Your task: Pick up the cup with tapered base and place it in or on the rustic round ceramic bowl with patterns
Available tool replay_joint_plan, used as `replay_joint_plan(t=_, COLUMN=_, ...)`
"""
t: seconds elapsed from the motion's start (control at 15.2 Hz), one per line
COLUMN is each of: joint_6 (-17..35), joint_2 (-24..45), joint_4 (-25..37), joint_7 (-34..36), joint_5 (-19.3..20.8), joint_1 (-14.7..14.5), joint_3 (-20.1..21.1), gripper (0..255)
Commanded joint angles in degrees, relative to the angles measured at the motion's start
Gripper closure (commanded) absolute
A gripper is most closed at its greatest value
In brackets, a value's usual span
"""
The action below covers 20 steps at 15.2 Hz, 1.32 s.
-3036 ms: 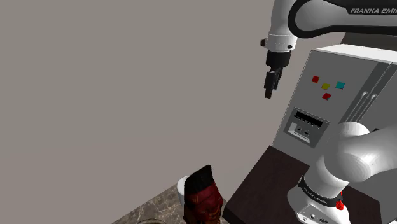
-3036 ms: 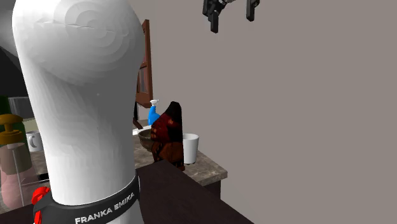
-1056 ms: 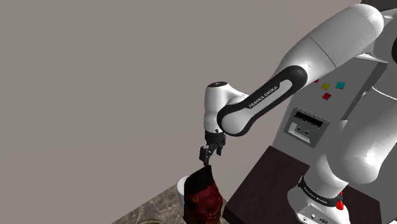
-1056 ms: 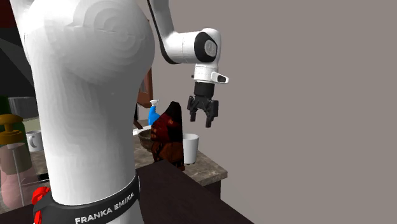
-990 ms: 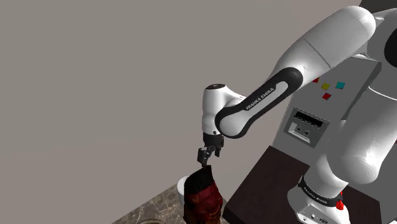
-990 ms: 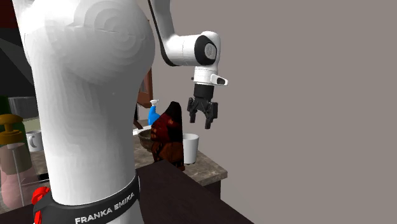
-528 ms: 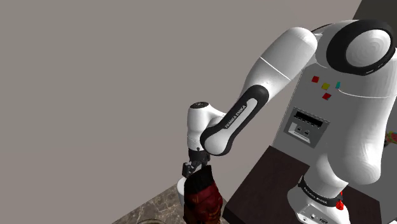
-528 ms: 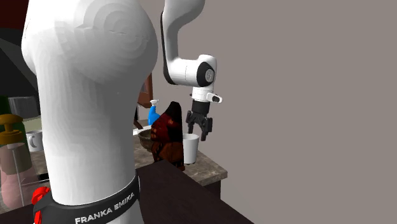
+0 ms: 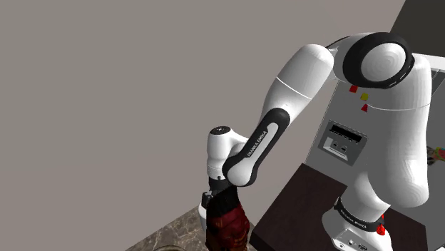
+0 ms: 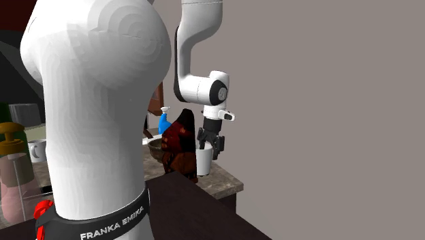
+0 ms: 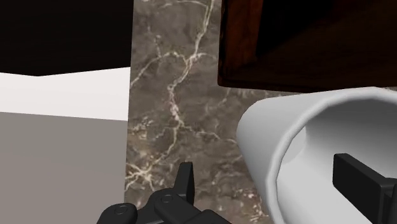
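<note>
Fingers (image 11: pixel 360 186) of the black gripper (image 10: pixel 210 148) stand spread apart, pointing down at the rim of the white cup (image 10: pixel 203 165). In the wrist view one finger hangs over the cup's open mouth and the other sits outside its wall, above the counter, so the near wall lies between them, and neither finger is seen to press on it. The cup stands upright on the brown marble counter (image 10: pixel 223 180), near the counter's edge and corner, and it narrows a little toward its base. Just beside it, on the second exterior view's left, rises a tall dark red and black object (image 10: pixel 180 142), higher than the cup. In the shoulder view this object stands in front of the gripper and covers most of the cup. Behind that object sits the brown bowl (image 10: pixel 156 148), partly hidden by it and apart from the cup. A blue spray bottle (image 10: pixel 164 123) with a white top stands farther back, beyond the bowl. The white arm bends down from above to the gripper, its wrist joint right over the cup. The dark top of the stand (image 10: pixel 194 211) lies in front of the counter, and the arm's broad white base rises from it. At the second exterior view's far left stand a white mug (image 10: pixel 35 151) and a jar with a brown lid (image 10: pixel 11 136). In the shoulder view a grey cabinet (image 9: pixel 335 139) with a dispenser panel and small coloured squares stands behind the arm — a plain grey wall lies beyond the counter.
</note>
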<state>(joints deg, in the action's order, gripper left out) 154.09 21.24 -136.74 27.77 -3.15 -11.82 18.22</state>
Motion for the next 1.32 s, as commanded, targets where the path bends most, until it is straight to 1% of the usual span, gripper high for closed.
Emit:
replay_joint_plan(t=0.0, joint_6=1.12, joint_2=1.07, joint_4=-0.02, joint_7=0.32, joint_5=0.37, joint_1=-0.38, joint_3=-0.28, gripper=0)
replay_joint_plan(t=0.46, joint_6=1.11, joint_2=1.07, joint_4=-0.01, joint_7=0.32, joint_5=0.37, joint_1=-0.39, joint_3=-0.29, gripper=0)
replay_joint_plan(t=0.53, joint_6=1.11, joint_2=1.07, joint_4=-0.01, joint_7=0.32, joint_5=0.37, joint_1=-0.39, joint_3=-0.29, gripper=255)
replay_joint_plan(t=1.12, joint_6=1.12, joint_2=1.08, joint_4=-0.01, joint_7=0.32, joint_5=0.37, joint_1=-0.39, joint_3=-0.29, gripper=255)
replay_joint_plan(t=1.25, joint_6=-0.23, joint_2=-0.57, joint_4=-0.28, joint_7=0.08, joint_5=-0.21, joint_1=0.02, joint_3=0.23, gripper=255)
